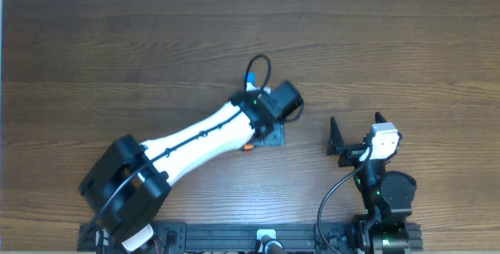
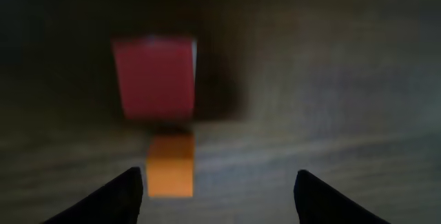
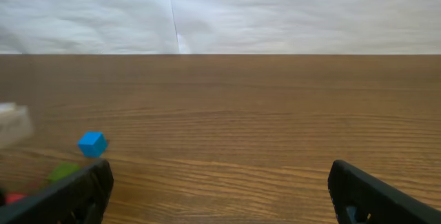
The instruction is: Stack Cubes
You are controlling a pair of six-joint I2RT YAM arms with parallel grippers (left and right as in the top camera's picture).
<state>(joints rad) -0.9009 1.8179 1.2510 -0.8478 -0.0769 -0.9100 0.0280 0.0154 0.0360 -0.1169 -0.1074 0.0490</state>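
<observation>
Overhead, what lies beneath is hidden by the left end effector (image 1: 271, 119), which is spread wide over a blurred red cube (image 2: 155, 78) and orange cube (image 2: 170, 165) at the middle of the worktop (image 1: 156, 35). The right end effector (image 1: 355, 135), also wide, is held empty at the near right.

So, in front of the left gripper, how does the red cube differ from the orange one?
Colour: the red cube is deep red, the orange cube bright orange. Size in the left wrist view: the red cube shows clearly larger than the orange cube. Place: the orange cube sits nearer the left gripper, the red cube just beyond it. Both are plain, blurred blocks on the wooden table.
</observation>
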